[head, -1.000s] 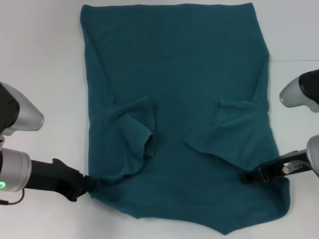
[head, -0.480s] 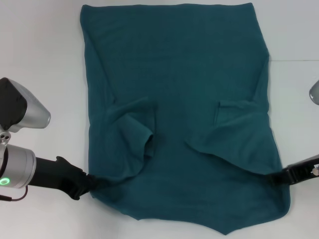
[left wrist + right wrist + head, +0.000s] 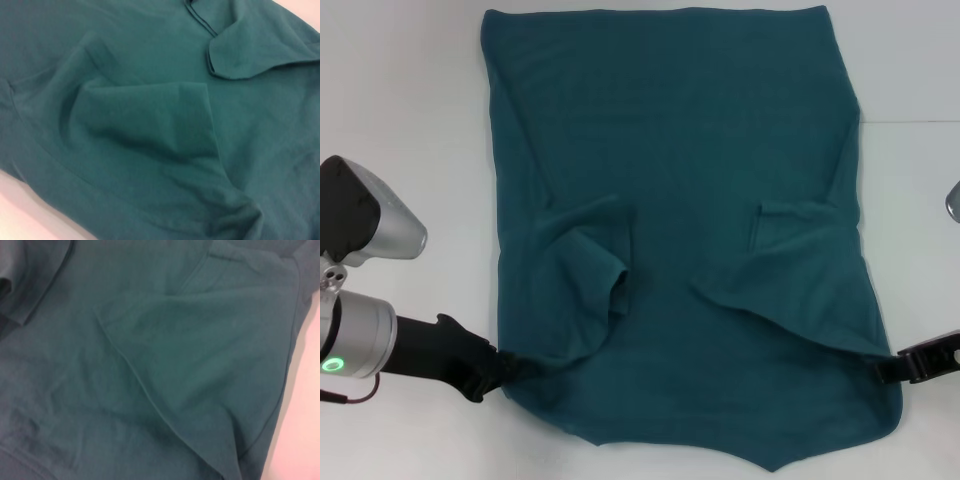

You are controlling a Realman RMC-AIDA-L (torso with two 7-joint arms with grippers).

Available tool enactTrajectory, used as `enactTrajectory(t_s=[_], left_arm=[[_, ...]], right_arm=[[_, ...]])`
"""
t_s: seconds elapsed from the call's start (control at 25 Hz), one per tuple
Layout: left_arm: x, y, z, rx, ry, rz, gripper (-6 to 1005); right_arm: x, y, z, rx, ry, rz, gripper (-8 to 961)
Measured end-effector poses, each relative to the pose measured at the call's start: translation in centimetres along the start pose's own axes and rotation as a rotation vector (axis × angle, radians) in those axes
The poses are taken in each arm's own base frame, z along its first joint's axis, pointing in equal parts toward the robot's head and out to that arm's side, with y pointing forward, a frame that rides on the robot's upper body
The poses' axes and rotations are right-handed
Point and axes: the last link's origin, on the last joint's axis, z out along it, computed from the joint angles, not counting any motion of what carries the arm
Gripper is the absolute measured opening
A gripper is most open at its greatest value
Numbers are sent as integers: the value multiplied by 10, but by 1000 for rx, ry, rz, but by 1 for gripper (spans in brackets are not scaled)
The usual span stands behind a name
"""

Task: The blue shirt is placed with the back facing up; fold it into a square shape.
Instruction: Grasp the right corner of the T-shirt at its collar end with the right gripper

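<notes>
The shirt runs long from near to far; the left gripper pinches its near-left corner, the right gripper is at its near-right edge, grip unclear.

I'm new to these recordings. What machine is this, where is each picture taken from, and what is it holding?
It is a two-armed robot. The wide picture looks down from its head; the two close-ups come from cameras on its wrists and show mostly cloth. A blue shirt lies spread on a white table, both sleeves folded inward. The left gripper pinches the shirt's near left edge, where the cloth bunches. The right gripper is at the near right edge, but whether it grips the cloth is unclear.
</notes>
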Motion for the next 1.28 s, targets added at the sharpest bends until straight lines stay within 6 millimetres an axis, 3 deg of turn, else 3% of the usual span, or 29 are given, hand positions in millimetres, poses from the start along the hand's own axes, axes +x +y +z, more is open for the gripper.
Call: enactTrajectory(t_s=[0.32,0.68,1.12,1.28], left_arm=[[-2,1,2,-9,-5,-4,49],[-3,2,3,-19,-11,-8,49],[-3,1,3,-16,-10,-8,49],[-4,0,3,-13,-8,-11,49]], right_arm=[[2,4,17,-11,22,-12,614],[3,2,22,-3,31,1,558],[4,-3,24,16,32,14,236],[3,-1,23,15,29,2,66]])
